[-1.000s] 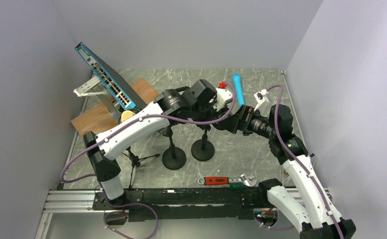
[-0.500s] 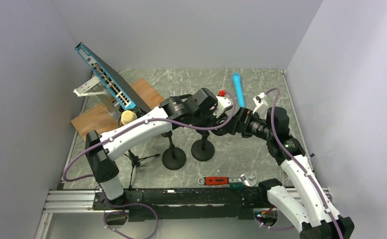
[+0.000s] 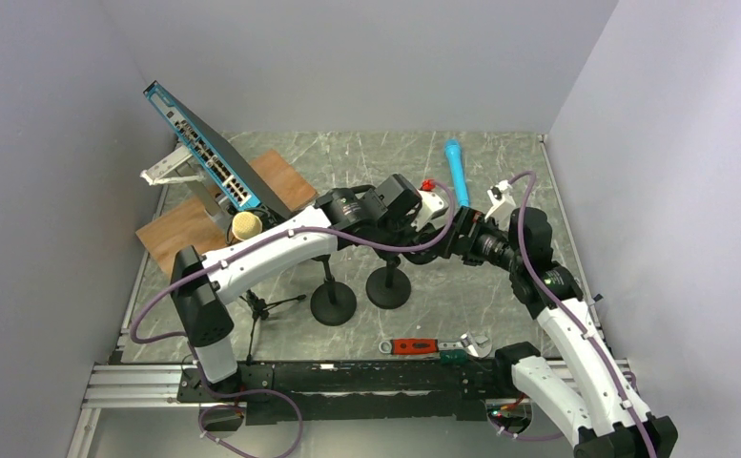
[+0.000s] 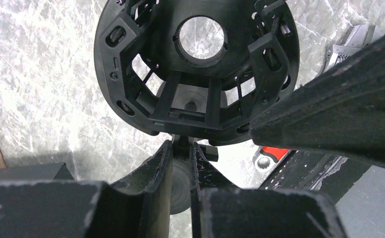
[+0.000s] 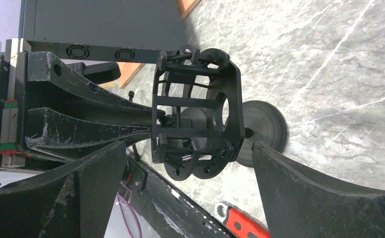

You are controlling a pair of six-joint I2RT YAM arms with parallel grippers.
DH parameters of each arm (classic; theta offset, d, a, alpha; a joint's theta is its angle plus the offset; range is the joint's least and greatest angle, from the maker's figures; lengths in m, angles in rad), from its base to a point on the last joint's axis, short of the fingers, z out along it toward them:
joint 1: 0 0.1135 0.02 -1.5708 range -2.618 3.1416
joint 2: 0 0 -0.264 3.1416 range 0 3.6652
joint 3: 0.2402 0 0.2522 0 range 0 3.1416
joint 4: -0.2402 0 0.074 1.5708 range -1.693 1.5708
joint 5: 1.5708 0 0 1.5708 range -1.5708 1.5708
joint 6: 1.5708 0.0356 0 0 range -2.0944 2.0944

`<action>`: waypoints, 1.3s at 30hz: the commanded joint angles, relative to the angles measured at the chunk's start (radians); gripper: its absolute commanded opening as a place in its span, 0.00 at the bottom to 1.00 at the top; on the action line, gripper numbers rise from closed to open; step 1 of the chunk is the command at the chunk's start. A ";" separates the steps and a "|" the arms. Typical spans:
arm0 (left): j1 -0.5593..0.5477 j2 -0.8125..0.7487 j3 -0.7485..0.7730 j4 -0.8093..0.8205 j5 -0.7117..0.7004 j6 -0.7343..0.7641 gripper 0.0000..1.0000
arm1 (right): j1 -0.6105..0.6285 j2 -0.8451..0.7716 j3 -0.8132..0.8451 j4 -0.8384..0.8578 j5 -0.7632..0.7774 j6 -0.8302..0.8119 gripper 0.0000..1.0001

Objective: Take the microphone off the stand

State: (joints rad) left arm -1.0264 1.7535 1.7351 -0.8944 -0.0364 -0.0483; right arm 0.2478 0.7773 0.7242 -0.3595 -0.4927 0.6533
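- Lying flat on the tabletop [image 3: 366, 153] in the upper middle of the top view, the blue mic [image 3: 456, 170] is off the stand [image 3: 388, 284] and apart from it.
- The stand's round base sits at frame centre, and a second base [image 3: 333, 303] stands just to its left.
- The left arm [image 3: 261, 250] and right arm [image 3: 576, 329] meet above the stand. From this view I cannot tell how their jaws stand.
- A red-handled wrench [image 3: 431, 346] lies near the bottom edge. At upper left a switch [image 3: 202, 145] leans over a board [image 3: 180, 229].
- In the left wrist view, the stand's black mount [image 4: 197, 64] fills the upper half. Its centre ring is empty, with tabletop showing through.
- At lower centre the left tool [image 4: 181, 148] is narrow, its fingers [image 4: 155, 173] pinching the thin stem just under the mount.
- The wrench [image 4: 275, 153] shows red at the lower right of the mount.
- In the right wrist view, the right tool [image 5: 190, 145] is wide. Its fingers [image 5: 88, 198] sit at lower left and lower right, with the mount [image 5: 195, 114] between them and nothing gripped.
- The left tool reaches in from the left edge, clamped on the stem at the mount's left side.
- The base [image 5: 265, 130] lies beyond the mount at centre right, and the switch [image 5: 106, 25] runs along the top left.
- The mic does not appear in either wrist view.
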 commanded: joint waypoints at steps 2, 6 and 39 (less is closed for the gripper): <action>-0.004 0.016 0.001 -0.092 -0.022 -0.008 0.10 | 0.006 -0.003 -0.004 0.028 0.006 0.022 1.00; -0.004 0.038 0.162 -0.156 -0.036 -0.002 0.46 | 0.005 0.007 -0.017 0.037 -0.010 0.044 1.00; -0.003 -0.611 0.039 0.106 -0.102 -0.033 0.96 | 0.286 -0.015 -0.325 0.500 0.225 0.120 1.00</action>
State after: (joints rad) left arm -1.0267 1.2156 1.8339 -0.8852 -0.0727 -0.0551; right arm 0.4870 0.8150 0.4511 -0.0166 -0.3710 0.8677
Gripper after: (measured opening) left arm 0.943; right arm 0.997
